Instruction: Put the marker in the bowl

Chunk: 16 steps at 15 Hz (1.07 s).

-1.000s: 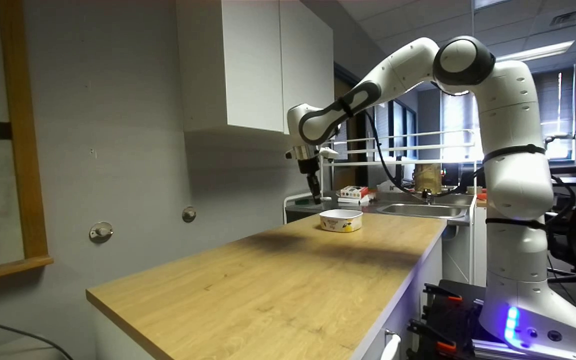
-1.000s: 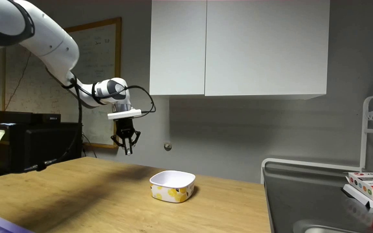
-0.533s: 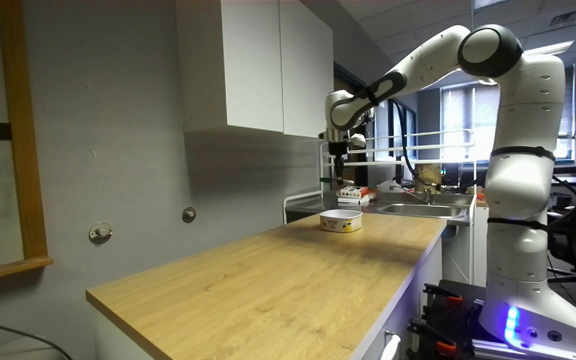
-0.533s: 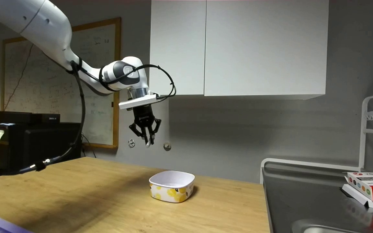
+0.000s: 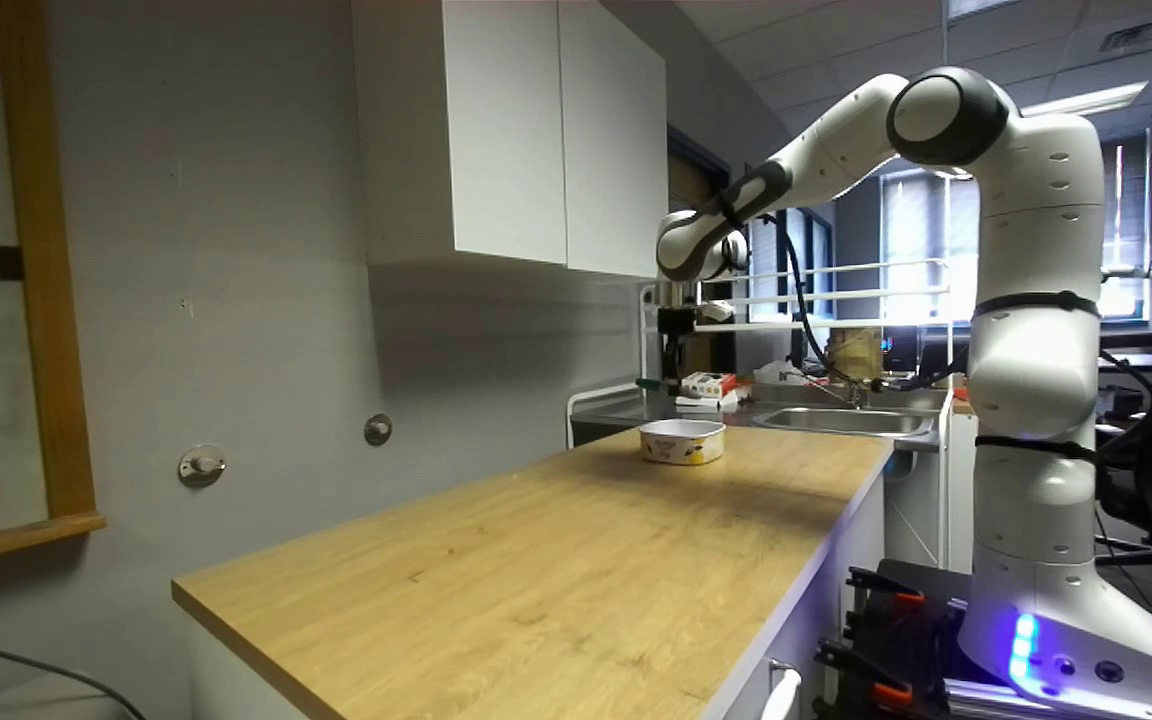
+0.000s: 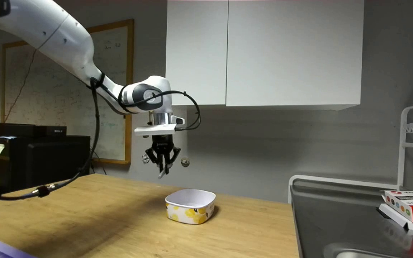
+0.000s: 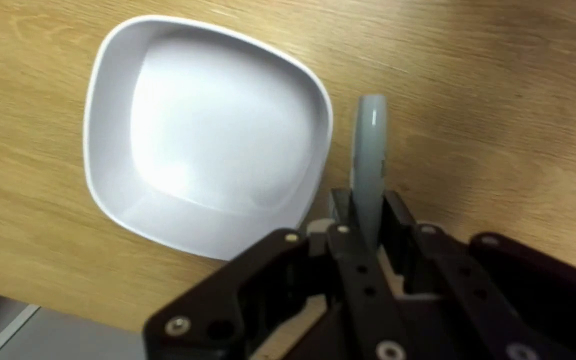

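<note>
One pincer (image 7: 369,212): was black and jointed, and pinched the marker (image 7: 371,135) from both sides.
Marker: looked slim, smooth and straight, held in the air over the table (image 5: 556,560), outside the bowl (image 7: 218,130).
Bowl: was a glossy white rounded square, yellow-printed outside.
Table: showed streaky wood grain.
Cupboard (image 6: 292,53): hung farther back, boxy, white and flat-faced.

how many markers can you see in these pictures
1: the marker, gripped by the end effector in the air above the wooden counter, outside the bowl. More could be hidden, such as inside the shut cupboard.
</note>
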Tool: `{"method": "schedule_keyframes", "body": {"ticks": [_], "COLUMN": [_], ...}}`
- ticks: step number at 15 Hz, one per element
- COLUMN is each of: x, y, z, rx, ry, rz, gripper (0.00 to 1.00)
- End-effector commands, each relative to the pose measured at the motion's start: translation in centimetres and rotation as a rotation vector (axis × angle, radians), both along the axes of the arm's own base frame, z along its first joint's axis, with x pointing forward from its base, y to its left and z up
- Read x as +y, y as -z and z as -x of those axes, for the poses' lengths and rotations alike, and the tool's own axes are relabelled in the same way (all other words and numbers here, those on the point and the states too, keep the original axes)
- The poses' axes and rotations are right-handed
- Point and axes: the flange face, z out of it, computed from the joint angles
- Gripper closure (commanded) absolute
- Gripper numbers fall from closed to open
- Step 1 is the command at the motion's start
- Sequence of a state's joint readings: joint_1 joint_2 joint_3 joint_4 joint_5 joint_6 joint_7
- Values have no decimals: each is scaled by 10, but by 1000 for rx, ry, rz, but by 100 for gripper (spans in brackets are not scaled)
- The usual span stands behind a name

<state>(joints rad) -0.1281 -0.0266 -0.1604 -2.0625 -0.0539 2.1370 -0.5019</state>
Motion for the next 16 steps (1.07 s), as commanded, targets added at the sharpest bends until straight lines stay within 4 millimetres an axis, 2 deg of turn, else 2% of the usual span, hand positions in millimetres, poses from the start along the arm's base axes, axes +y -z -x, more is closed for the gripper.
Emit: {"method": "schedule_keyframes", "body": {"ticks": [1, 5, 8, 12, 16], "x": [2, -9, -26, -44, -42], "y": [39, 78, 90, 81, 54], "z": [-22, -29, -24, -17, -17], "rx": [15, 64, 91, 84, 41], "ry": [9, 16, 35, 55, 40], "rz": [-69, -72, -67, -62, -42], "gripper": [94, 94, 94, 94, 94]}}
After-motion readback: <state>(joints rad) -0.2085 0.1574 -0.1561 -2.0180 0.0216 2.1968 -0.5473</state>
